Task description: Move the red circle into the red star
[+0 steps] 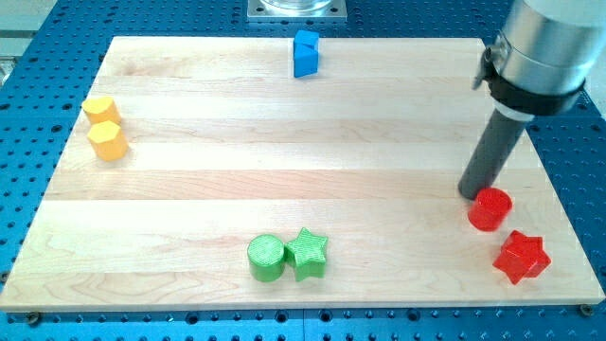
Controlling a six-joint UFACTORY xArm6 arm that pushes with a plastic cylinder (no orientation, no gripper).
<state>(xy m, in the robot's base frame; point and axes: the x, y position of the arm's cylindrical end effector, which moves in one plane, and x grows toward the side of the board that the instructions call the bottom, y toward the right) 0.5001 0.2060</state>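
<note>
My tip (pixel 471 193) sits on the wooden surface (pixel 284 170) at the view's right, touching or all but touching the upper-left edge of the red circle (pixel 490 209). That placement makes sense for the job: the red star (pixel 522 257) lies just below and to the right of the circle, near the surface's lower-right corner, so a tip on the circle's far side from the star is lined up to shove it along that diagonal. The circle and the star are close together with only a narrow strip of wood showing between them; I judge the task nearly done, with a short push still needed to bring them into contact.

There is no claw on this arm, only the straight dark rod, so nothing is spread, pressed together or pinching anything.

The other blocks stand well apart from this corner. A green circle (pixel 266 258) and a green star (pixel 307 253) sit touching side by side near the view's bottom centre. Two yellow blocks, the upper yellow block (pixel 99 110) and the lower yellow block (pixel 108 140), huddle together at the view's left; they look roughly hexagonal. Two blue blocks (pixel 305 52), touching, rest near the top edge.

No containers are in view; every block lies bare on the surface.
</note>
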